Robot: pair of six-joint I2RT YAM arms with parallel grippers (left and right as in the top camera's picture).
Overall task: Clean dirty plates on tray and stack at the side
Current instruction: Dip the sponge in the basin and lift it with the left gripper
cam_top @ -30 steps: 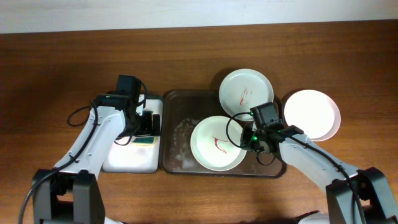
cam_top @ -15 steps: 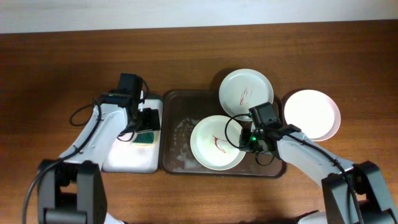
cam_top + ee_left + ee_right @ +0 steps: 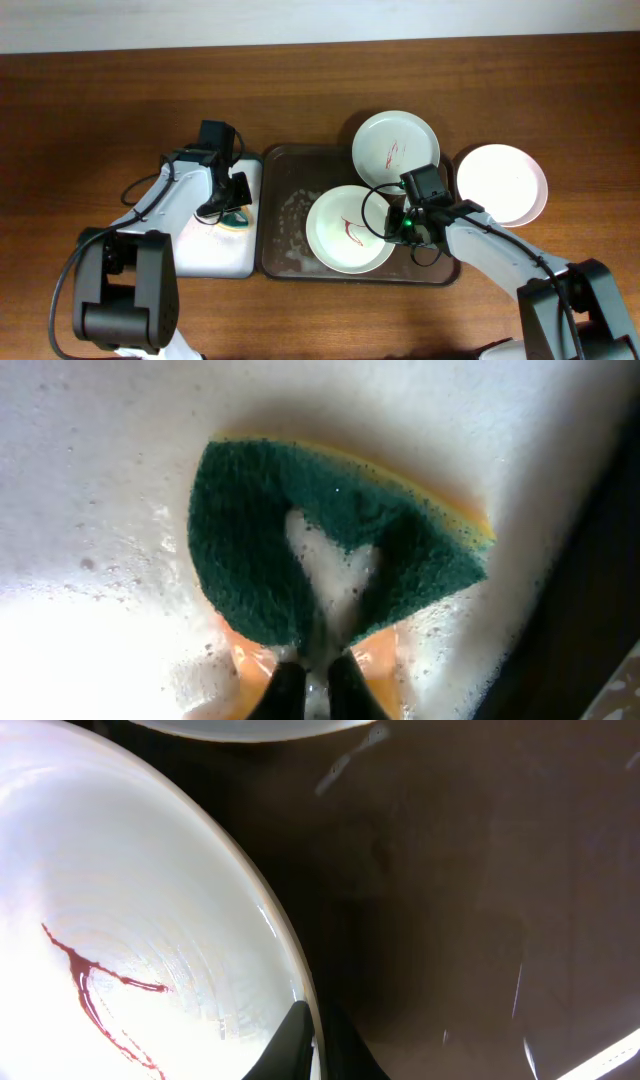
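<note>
Green scouring sponge sits pinched in the left jaws; right jaws clamp the smeared plate at its rim. Hold it steady on the tray and scrub across the red streak.

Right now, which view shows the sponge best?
Left wrist: the sponge fills the frame, green face up, yellow edge showing, pinched by the left gripper. Overhead shows only a green sliver beside that gripper. Right wrist shows just a plate and the tray.

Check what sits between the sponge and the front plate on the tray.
Overhead: the edge of the white tray, then the rim and sudsy bare floor of the brown tray.
</note>
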